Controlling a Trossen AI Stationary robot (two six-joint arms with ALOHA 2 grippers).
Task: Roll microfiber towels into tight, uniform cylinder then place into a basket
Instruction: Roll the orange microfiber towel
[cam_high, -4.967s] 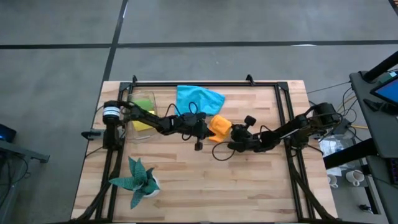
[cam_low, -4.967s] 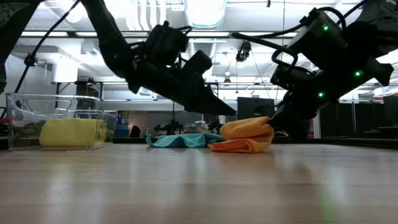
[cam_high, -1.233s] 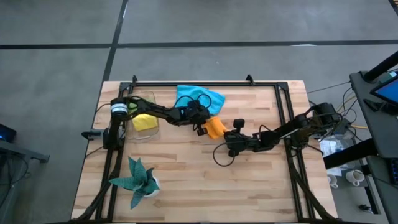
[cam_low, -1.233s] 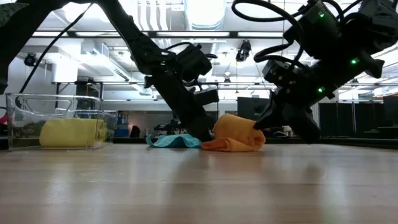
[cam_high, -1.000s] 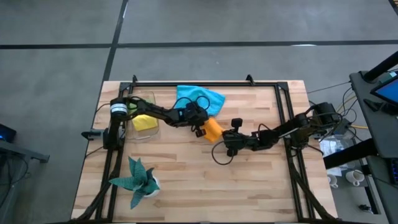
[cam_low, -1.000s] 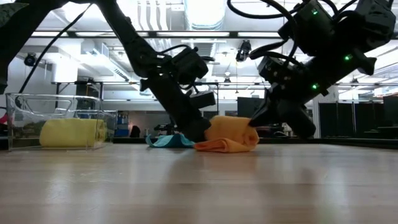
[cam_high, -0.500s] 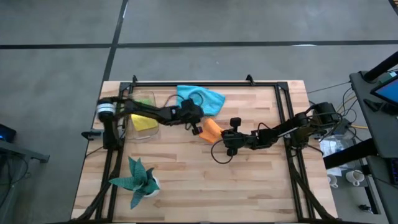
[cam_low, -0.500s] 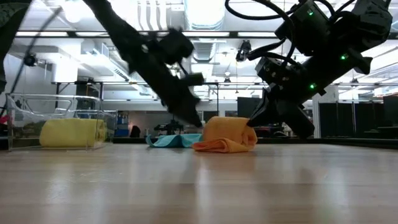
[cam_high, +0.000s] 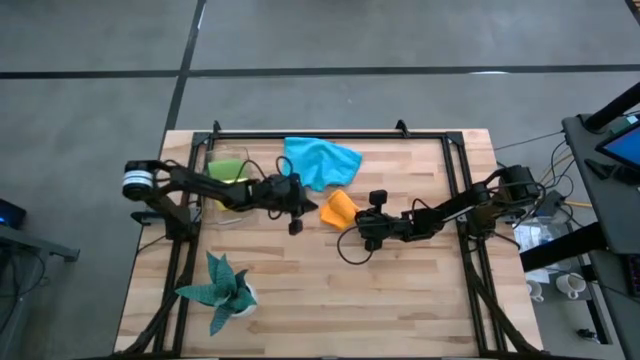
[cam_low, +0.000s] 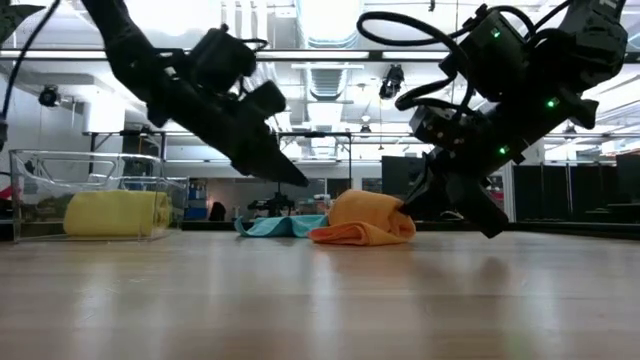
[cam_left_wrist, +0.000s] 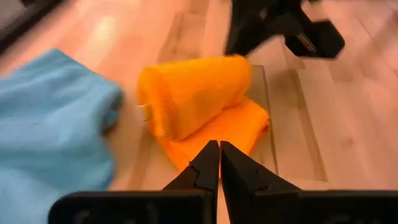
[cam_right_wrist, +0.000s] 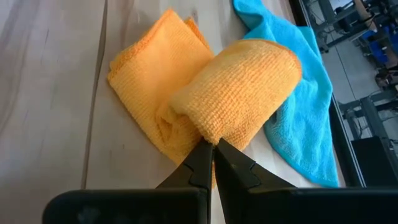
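We saw a pale wooden table (cam_high: 330, 290) on a grey floor, with a black frame (cam_high: 455, 165) along its sides and a workshop room beyond. The orange towel (cam_high: 338, 209) lay near the table's middle, partly rolled: a thick roll on top with a flat, folded tail still spread beneath it. Its looped pile showed clearly from the right wrist. The blue towel (cam_high: 318, 160) lay crumpled just behind it, not quite touching its far side. The yellow towel (cam_low: 117, 213) sat rolled inside the basket (cam_low: 150, 165) at the table's left, with a green towel (cam_high: 228, 166) there too. The right gripper (cam_right_wrist: 213, 149) pressed its closed tips against the roll's end. The left gripper (cam_high: 308, 208), also closed and holding nothing, hung just beside the towel on its left. The front half of the table lay open, apart from a plant (cam_high: 222, 287) at the front-left corner.
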